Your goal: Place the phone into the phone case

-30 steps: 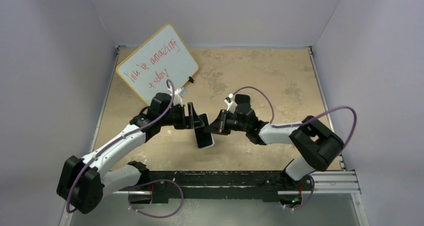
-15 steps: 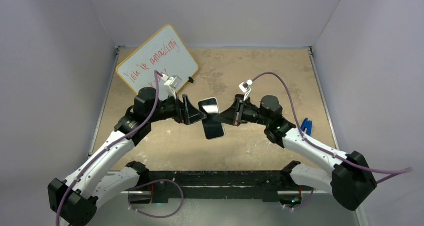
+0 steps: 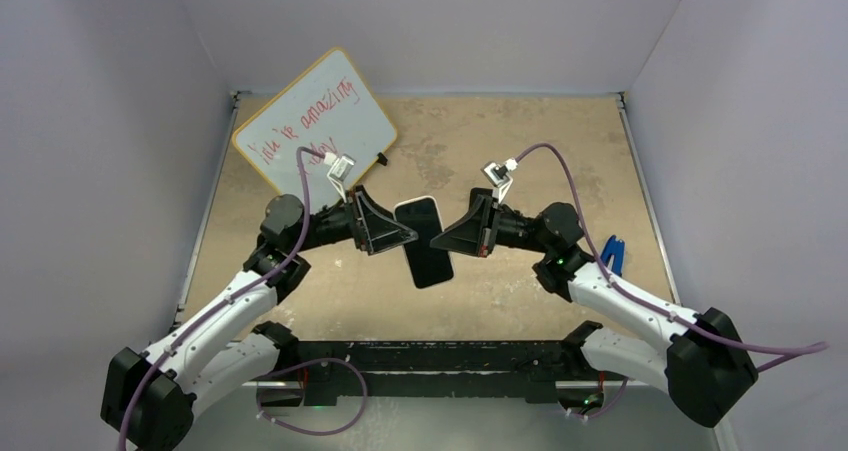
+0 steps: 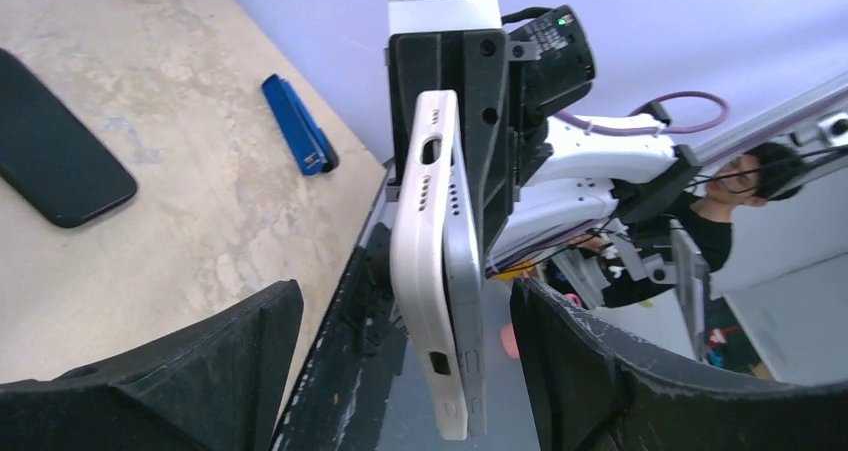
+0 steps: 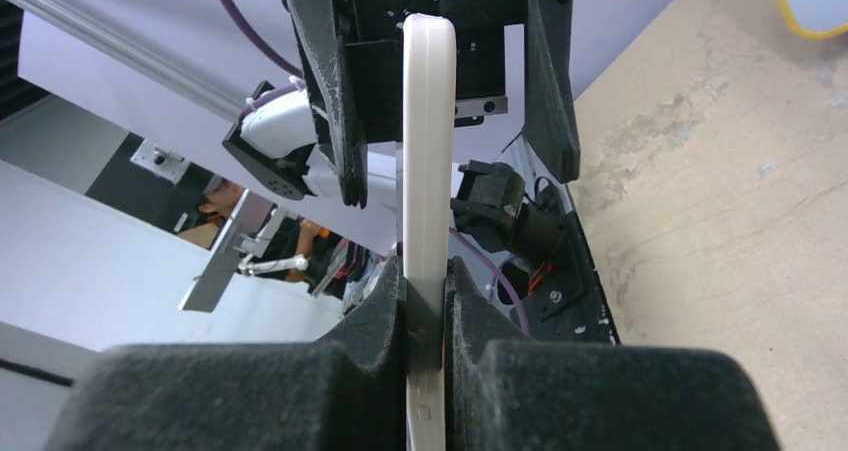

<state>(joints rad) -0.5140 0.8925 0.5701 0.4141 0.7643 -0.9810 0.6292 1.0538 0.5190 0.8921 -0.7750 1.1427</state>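
The phone [image 3: 425, 241], dark screen up, hangs in the air at mid-table between both grippers. In the left wrist view its silver edge [image 4: 466, 301] lies against the whitish phone case [image 4: 428, 261], with a thin dark gap showing at the near end. My right gripper [image 3: 464, 239] is shut on one end of the pair; the case's edge [image 5: 428, 151] runs up from between its fingers [image 5: 425, 286]. My left gripper [image 3: 397, 235] stands open around the other end, and its fingers [image 4: 405, 316] are apart from both faces.
A yellow-framed whiteboard [image 3: 315, 126] with red writing leans at the back left. A blue object [image 3: 612, 253] lies on the table at the right, also in the left wrist view [image 4: 298, 123]. A flat black phone-shaped thing [image 4: 55, 166] lies on the table there too.
The phone and case have risen and shifted slightly right. The left jaws have spread wider off them. Both arms have swung their elbows outward.
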